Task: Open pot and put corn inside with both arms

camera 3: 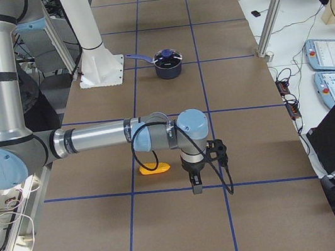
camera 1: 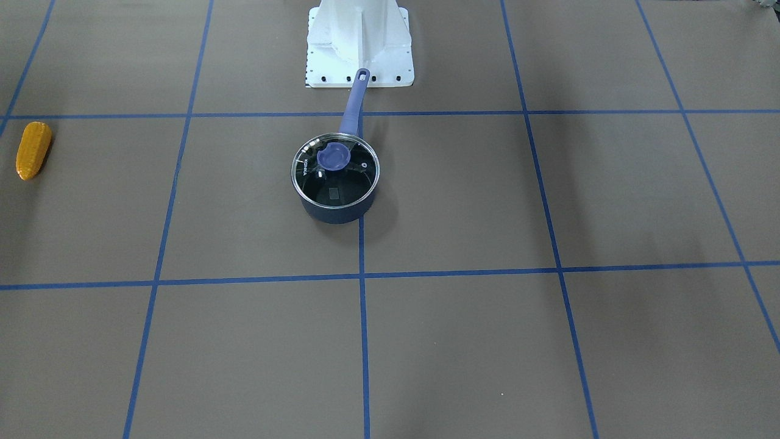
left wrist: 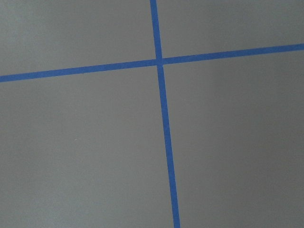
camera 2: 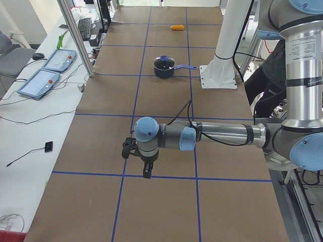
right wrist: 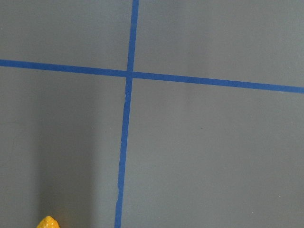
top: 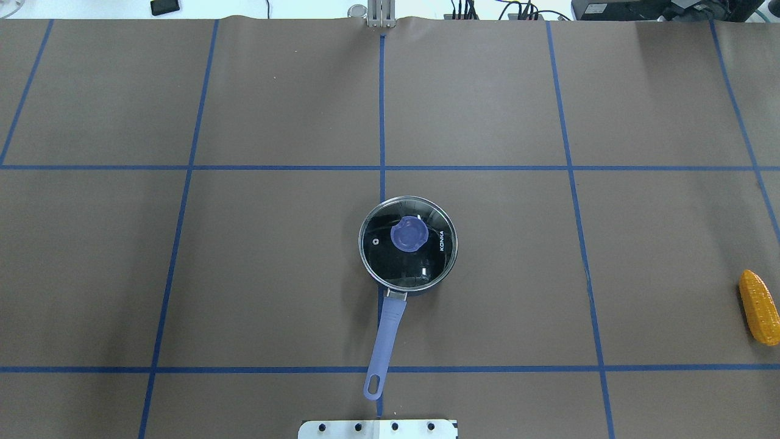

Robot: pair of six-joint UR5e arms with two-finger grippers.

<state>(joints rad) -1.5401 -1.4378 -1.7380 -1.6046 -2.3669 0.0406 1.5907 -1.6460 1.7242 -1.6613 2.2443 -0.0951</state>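
Brown taped table (top: 244, 274) holds the pot (camera 1: 335, 212), its glass lid (top: 407, 244) reading KONKA

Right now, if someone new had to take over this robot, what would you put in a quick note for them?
The left gripper hangs above bare table at the robot's left end, touching nothing. I cannot tell whether its fingers are open or shut.
The right gripper hangs above the table's right end, near the corn. Its fingers' state is equally unclear.
The pot stands mid-table with its handle toward the robot's base and the glass lid on it.
The corn lies flat, far to the robot's right.
Done: nothing yet. Left: lift the lid, pick up the corn, put it in the pot.
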